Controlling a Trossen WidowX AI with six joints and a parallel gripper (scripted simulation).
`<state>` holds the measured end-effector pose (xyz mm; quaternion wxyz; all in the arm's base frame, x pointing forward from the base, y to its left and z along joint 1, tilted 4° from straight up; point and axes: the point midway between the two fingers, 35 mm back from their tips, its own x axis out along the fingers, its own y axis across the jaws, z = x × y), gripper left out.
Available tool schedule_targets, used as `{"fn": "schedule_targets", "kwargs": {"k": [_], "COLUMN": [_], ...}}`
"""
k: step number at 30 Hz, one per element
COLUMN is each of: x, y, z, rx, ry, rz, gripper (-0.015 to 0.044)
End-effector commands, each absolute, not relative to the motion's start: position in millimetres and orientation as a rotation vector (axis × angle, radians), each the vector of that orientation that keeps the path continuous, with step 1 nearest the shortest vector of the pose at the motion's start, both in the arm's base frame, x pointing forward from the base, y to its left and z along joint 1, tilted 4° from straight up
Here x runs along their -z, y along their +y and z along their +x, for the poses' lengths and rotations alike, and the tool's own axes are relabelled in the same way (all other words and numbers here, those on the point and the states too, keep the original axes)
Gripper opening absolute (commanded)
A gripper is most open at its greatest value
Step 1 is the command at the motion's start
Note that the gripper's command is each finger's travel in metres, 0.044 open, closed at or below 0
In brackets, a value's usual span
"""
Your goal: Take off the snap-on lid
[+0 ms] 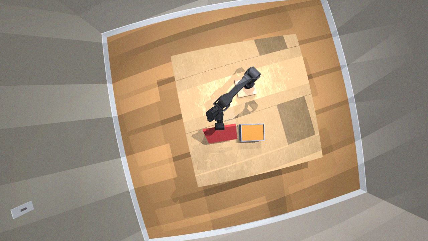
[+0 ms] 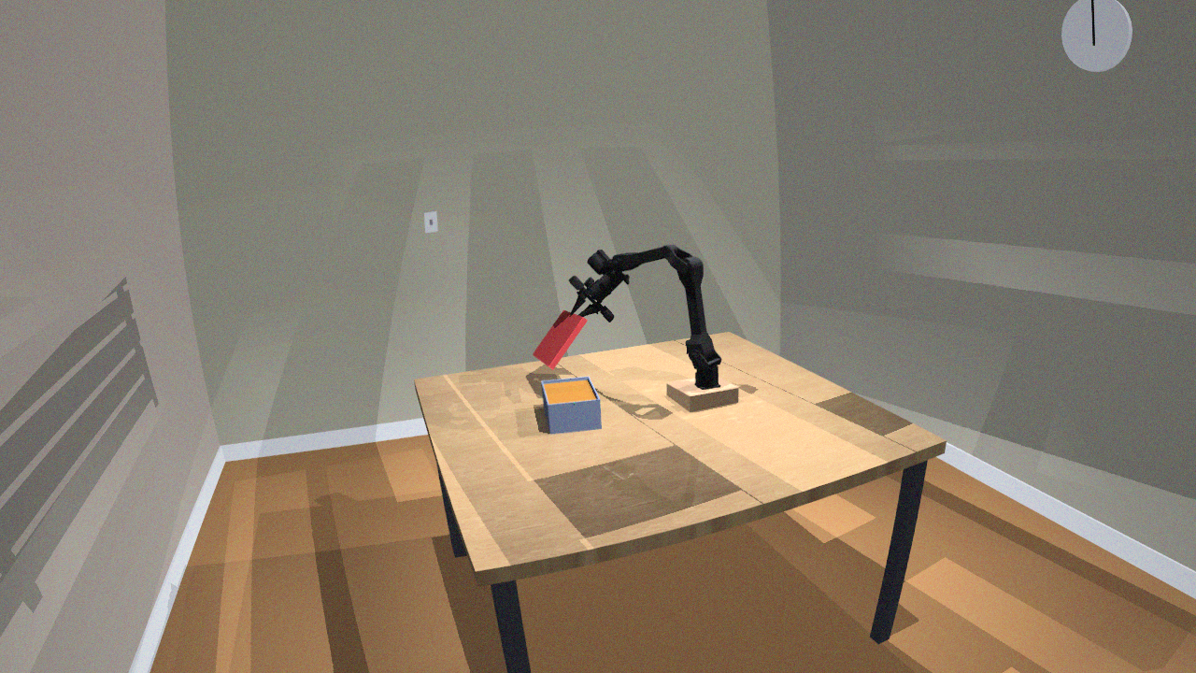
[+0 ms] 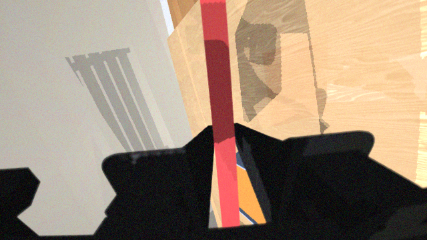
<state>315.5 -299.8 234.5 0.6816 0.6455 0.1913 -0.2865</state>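
Note:
The red lid (image 1: pixel 222 135) (image 2: pixel 558 341) (image 3: pixel 220 83) hangs in the air, steeply tilted, with its lower edge above the table (image 1: pixel 269 152) (image 2: pixel 635 519). My gripper (image 1: pixel 219 128) (image 2: pixel 575 314) (image 3: pixel 223 129) is shut on the lid's upper edge. In the wrist view the lid shows as a narrow red strip between the fingers. The blue storage box (image 1: pixel 240 134) (image 2: pixel 574 416) (image 3: pixel 241 161) stands upright and open on the table, with orange showing inside. In the top view the lid is just left of the box, with a narrow gap between them. The lid's far face is hidden.
The arm stands on a light wooden block (image 2: pixel 701 401) off the middle of the table. In the top view the table's left edge is a little left of the lid. Shadows of the arm and lid lie on the table.

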Motion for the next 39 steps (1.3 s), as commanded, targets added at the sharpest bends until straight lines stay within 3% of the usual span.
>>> {"fn": "schedule_targets", "kwargs": {"k": [1,39], "x": [-227.6,-196.3], "y": [-297.9,-300.4], "z": [315.6,315.7], "rx": [0.633,0.633], "ry": [0.433,0.433], "rz": [1.450,1.450], "gripper": [0.0000,0.0000]}}
